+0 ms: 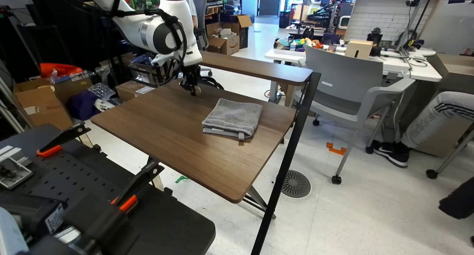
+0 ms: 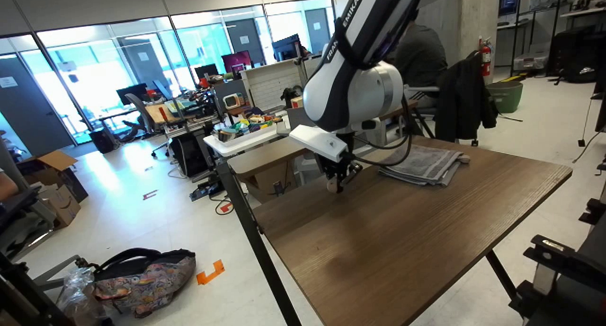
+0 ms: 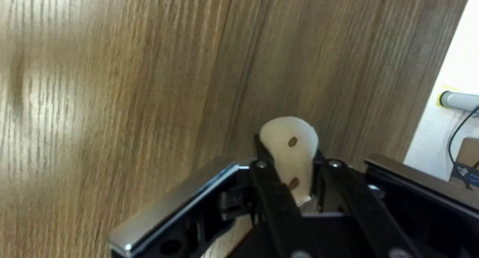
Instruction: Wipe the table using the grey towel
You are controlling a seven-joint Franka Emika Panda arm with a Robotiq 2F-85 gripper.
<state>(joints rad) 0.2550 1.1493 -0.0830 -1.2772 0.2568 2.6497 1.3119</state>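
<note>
Dark brown wood grain runs across the bench (image 1: 159,116), which stands on a pale floor (image 1: 355,218). Over the bench is the hand (image 3: 288,149), its fingers (image 3: 277,198) clamped on a pale, rounded lump (image 3: 288,129) with two brown oval marks. Whether that lump touches the surface beneath, I cannot tell. Up from the hand reaches a white and black arm (image 2: 355,92). Near the hand, but not touching it, the grey towel (image 1: 233,116) lies folded flat on the bench in both exterior views, a small tag (image 1: 241,136) showing at its edge. Along one side of the bench runs a narrower brown top (image 1: 255,67), and past a slanting black bar (image 1: 290,151) stands a grey chair (image 1: 340,73). Opposite is a black stand (image 1: 174,225) bearing black-and-orange clamps (image 1: 142,181). In an exterior view, a patterned backpack (image 2: 147,283) lies near orange tape (image 2: 204,277), and someone in dark clothing (image 2: 419,56) sits facing away.
</note>
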